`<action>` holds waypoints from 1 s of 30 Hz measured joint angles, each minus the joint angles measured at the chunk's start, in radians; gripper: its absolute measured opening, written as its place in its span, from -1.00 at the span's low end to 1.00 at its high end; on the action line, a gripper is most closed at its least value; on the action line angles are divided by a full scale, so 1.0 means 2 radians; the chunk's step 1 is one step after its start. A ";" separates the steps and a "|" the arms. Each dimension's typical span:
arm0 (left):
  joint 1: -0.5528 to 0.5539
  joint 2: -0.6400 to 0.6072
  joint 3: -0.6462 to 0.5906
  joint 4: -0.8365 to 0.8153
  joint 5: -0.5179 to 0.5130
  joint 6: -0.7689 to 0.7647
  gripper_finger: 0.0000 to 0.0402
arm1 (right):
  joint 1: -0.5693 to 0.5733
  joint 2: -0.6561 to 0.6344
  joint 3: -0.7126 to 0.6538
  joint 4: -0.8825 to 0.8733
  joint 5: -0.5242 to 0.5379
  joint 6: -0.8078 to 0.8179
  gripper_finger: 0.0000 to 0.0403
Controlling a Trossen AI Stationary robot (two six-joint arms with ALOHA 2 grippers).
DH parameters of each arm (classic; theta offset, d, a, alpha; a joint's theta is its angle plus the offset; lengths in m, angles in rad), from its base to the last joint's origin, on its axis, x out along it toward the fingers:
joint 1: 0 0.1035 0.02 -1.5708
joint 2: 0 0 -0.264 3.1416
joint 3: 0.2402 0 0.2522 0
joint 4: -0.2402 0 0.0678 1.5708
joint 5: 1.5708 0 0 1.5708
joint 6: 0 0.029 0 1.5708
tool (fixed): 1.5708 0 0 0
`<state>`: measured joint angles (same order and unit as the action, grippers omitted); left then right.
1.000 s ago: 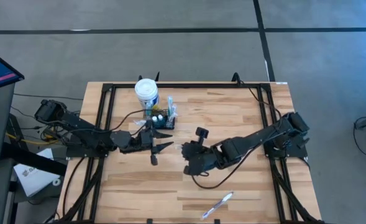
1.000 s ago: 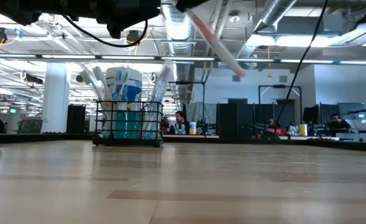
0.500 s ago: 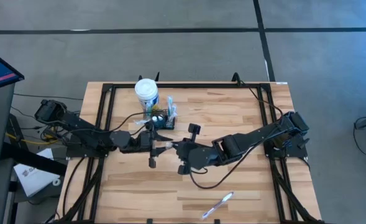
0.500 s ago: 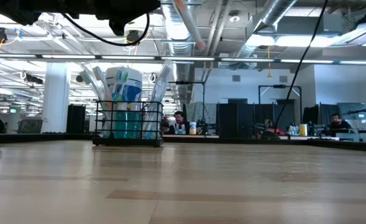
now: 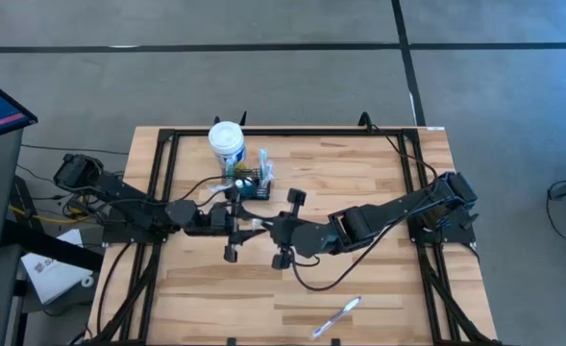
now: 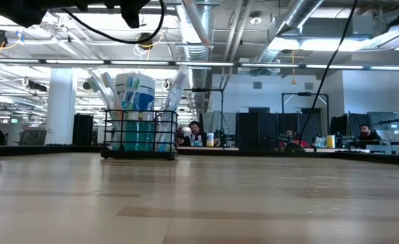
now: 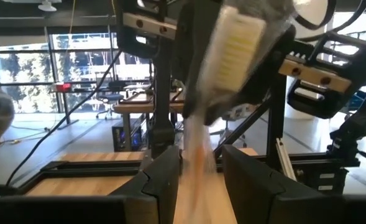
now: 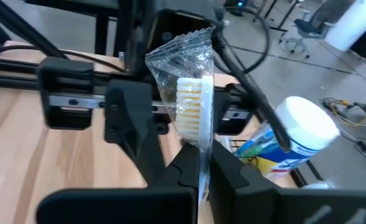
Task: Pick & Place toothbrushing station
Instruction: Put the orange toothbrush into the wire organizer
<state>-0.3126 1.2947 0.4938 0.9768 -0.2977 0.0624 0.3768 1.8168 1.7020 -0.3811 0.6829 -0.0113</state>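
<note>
My right gripper (image 5: 271, 231) is shut on a clear-wrapped toothbrush (image 8: 190, 106), held in the air over the table's middle. My left gripper (image 5: 247, 224) faces it from the left, open. In the left wrist view the toothbrush's handle (image 7: 198, 158) runs down between the open fingers of my left gripper (image 7: 201, 168); I cannot tell whether they touch it. The toothbrushing station (image 5: 252, 185), a black wire caddy holding tubes and wrapped brushes, stands on its base on the table (image 6: 139, 135), just beyond both grippers. A white blue-labelled tub (image 5: 226, 141) stands behind it. My right gripper pinches the wrapped toothbrush between its two fingers just below the bristle head (image 8: 201, 146), wrapper and all. The fingers come from the table's right, slanting a little downward. The bristle head (image 8: 189, 109) sticks out past the fingertips, and the brush is lifted clear of the table.
A second wrapped toothbrush (image 5: 336, 316) lies on the wood near the table's front edge, right of centre. A black frame (image 5: 292, 132) runs round the tabletop. A loose cable (image 5: 321, 282) from the right arm loops over the table.
My right gripper has carried the toothbrush up and toward the table's left, until it meets my left gripper. The brush has risen out of the low view. My left gripper has tipped upward where it is and stayed open.
</note>
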 joint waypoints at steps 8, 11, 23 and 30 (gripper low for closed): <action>0.003 0.000 0.000 0.024 0.023 0.000 -0.41 | -0.001 0.000 0.000 0.024 -0.005 -0.015 -0.99; 0.004 0.000 0.000 0.034 0.038 -0.008 -0.41 | -0.003 0.000 0.000 0.028 -0.007 -0.020 -0.99; 0.007 0.000 0.000 0.039 0.042 -0.009 -0.51 | -0.013 0.011 -0.001 0.043 -0.018 -0.026 -0.99; 0.007 0.000 0.000 0.038 0.049 -0.005 -0.76 | -0.012 0.010 -0.001 0.047 -0.022 -0.030 -0.99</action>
<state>-0.2985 1.2949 0.4938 1.0533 -0.1997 0.0526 0.3531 1.8374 1.7004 -0.2864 0.6380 -0.0705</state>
